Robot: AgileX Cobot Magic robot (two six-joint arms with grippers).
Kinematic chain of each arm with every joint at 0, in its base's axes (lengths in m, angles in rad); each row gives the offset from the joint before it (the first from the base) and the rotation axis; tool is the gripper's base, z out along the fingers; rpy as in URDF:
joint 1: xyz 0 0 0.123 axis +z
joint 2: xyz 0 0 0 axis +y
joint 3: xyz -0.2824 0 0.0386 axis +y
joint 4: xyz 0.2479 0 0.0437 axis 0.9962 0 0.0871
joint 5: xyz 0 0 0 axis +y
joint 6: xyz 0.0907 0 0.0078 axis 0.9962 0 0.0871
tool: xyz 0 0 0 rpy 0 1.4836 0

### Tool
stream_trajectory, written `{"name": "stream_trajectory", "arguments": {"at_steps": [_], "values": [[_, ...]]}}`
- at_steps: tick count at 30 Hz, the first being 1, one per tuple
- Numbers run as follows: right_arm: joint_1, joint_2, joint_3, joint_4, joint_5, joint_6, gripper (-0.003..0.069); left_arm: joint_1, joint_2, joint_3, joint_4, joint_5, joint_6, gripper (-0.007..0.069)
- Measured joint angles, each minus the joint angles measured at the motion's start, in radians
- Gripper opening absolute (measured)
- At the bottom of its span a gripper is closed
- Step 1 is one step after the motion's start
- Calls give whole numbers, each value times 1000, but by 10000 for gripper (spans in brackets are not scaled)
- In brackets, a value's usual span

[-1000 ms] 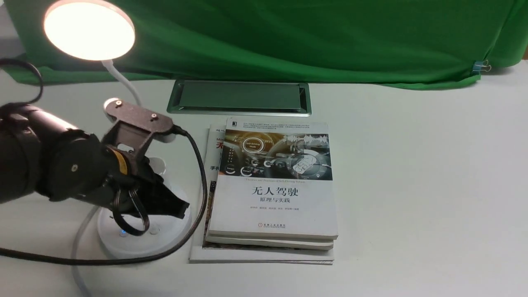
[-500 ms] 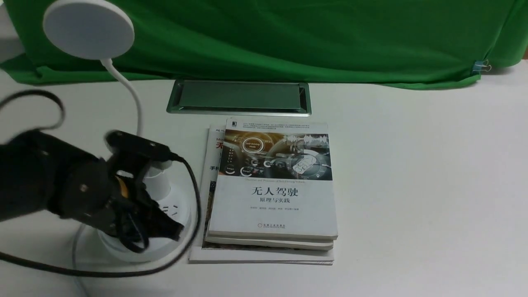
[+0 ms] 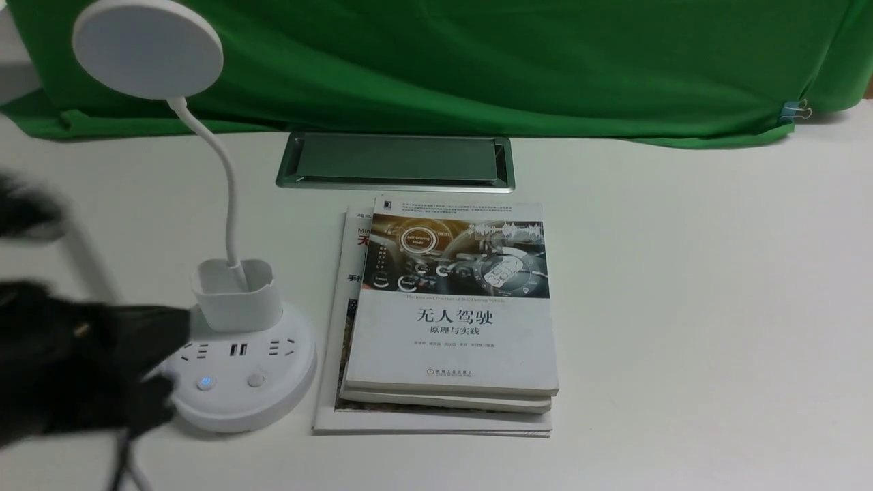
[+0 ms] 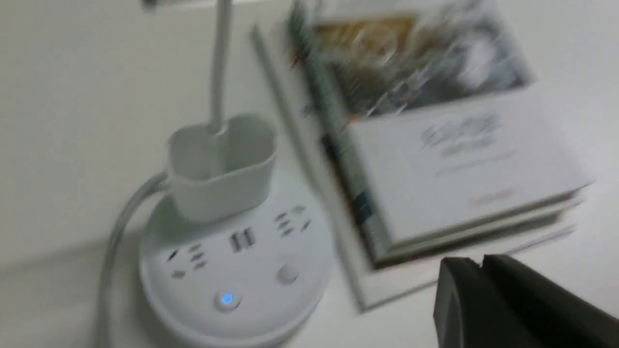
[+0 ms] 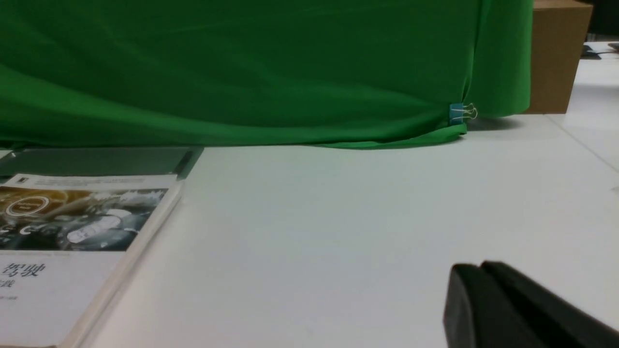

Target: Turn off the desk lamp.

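Note:
The white desk lamp stands at the table's left; its disc head (image 3: 147,48) is dark. A gooseneck (image 3: 225,184) runs down into the square cup (image 3: 237,294) on the round base (image 3: 273,402). One base button (image 3: 204,383) glows blue and the other (image 3: 256,379) is unlit. My left gripper (image 3: 174,324) is a blurred black shape just left of the base, apart from the buttons. In the left wrist view it (image 4: 481,263) is shut and empty, off to the side of the base (image 4: 251,309). The right gripper (image 5: 482,267) is shut and empty above bare table.
A stack of books (image 3: 453,320) lies right beside the lamp base. Behind it a metal hatch (image 3: 395,160) is set into the table. Green cloth (image 3: 477,61) covers the back, held by a blue clip (image 3: 794,110). A cardboard box (image 5: 556,53) stands far right.
The lamp head glowed a second ago and has been dark since half a second ago. My left arm pulled back leftward off the base, uncovering the cup and buttons.

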Motion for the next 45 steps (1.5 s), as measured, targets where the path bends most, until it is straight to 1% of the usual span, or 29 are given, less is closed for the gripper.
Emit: {"name": "stream_trajectory", "arguments": {"at_steps": [3,6,10,12,15,19,31,33,35,36,37,38,41,43,45], "values": [[0,0,0,0,0,0,38,0,-192,108,-10,-112,4,19],[0,0,0,0,0,0,38,0,-376,179,19,-197,4,19],[0,0,0,0,0,0,38,0,-533,202,45,-185,4,19],[0,0,0,0,0,0,38,0,-605,204,79,-140,4,19],[0,0,0,0,0,0,38,0,-626,204,92,-85,4,19],[0,0,0,0,0,0,38,0,-630,206,98,-55,4,19],[0,0,0,0,0,0,38,1,-630,222,105,-67,4,19],[0,0,0,0,0,0,38,25,-630,244,124,-78,5,19],[0,0,0,0,0,0,38,106,-629,281,162,-101,8,19],[0,0,0,0,0,0,38,115,-629,288,165,-102,8,19],[0,0,0,0,0,0,37,201,-629,320,170,-119,12,19],[0,0,0,0,0,0,38,248,-629,345,173,-129,16,19],[0,0,0,0,0,0,37,351,-628,436,183,-144,18,19],[0,0,0,0,0,0,37,379,-628,492,188,-145,19,19],[0,0,0,0,0,0,37,381,-627,545,209,-137,30,19]]}}
